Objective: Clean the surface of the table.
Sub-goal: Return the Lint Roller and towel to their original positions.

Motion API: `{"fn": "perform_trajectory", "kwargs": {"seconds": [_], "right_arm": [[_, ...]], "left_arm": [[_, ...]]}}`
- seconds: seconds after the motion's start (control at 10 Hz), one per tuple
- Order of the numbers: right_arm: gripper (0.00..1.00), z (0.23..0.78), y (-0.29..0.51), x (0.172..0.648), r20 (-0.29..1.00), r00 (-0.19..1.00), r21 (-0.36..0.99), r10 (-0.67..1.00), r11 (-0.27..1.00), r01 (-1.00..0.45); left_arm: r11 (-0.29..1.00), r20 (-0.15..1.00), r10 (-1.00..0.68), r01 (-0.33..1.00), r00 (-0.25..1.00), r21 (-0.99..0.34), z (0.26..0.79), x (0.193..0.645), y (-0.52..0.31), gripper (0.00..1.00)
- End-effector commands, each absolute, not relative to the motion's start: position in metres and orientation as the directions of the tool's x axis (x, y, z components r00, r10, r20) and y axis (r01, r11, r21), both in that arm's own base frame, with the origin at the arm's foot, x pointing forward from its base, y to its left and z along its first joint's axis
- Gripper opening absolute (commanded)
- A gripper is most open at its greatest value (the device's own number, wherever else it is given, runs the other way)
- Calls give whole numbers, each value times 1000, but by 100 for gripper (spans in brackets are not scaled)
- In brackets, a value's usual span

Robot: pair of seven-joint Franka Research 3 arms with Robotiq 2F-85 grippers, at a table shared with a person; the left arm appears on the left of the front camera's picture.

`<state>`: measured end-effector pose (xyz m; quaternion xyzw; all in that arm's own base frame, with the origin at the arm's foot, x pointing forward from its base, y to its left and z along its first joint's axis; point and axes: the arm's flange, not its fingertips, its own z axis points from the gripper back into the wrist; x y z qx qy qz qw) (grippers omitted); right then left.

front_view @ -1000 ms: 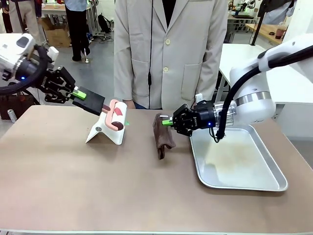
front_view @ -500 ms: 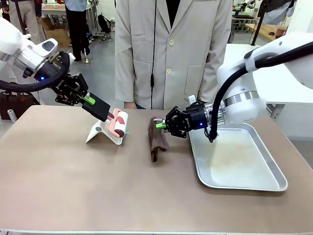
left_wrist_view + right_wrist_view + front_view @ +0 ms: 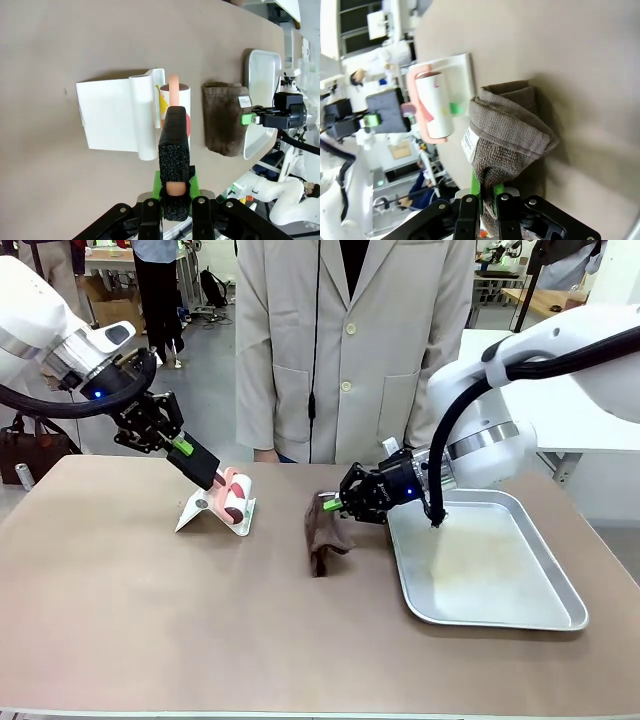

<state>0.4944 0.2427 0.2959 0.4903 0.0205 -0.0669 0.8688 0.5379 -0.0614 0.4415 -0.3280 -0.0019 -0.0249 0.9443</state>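
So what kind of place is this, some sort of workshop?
Probably a robotics lab or test workshop. Two white arms work at a brown table, a person in a pale lab-style coat stands watching, and more work tables and boxes sit behind.

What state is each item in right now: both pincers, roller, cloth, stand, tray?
Left pincer: shut on the lint roller's black foam handle.
Lint roller: tilted, head at the white stand.
White stand: on the table.
Right pincer: shut on the brown cloth.
Brown cloth: bunched, lower end touching table.
Metal tray: flat, holding nothing.
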Motion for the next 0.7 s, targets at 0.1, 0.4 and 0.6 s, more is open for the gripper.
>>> {"fn": "perform_trajectory", "kwargs": {"seconds": [0.1,0.4,0.6], "right_arm": [[11,302,257,510,-98,986,735,-135,658,163],[11,296,261,514,-114,984,708,-138,684,177],[11,299,260,511,-87,988,681,-132,716,155]], "left_arm": [[803,12,-28,30,1000,-596,442,546,-65,22],[815,11,-51,48,999,-577,433,548,-69,22],[826,3,-65,56,998,-561,430,550,-76,22]]}}
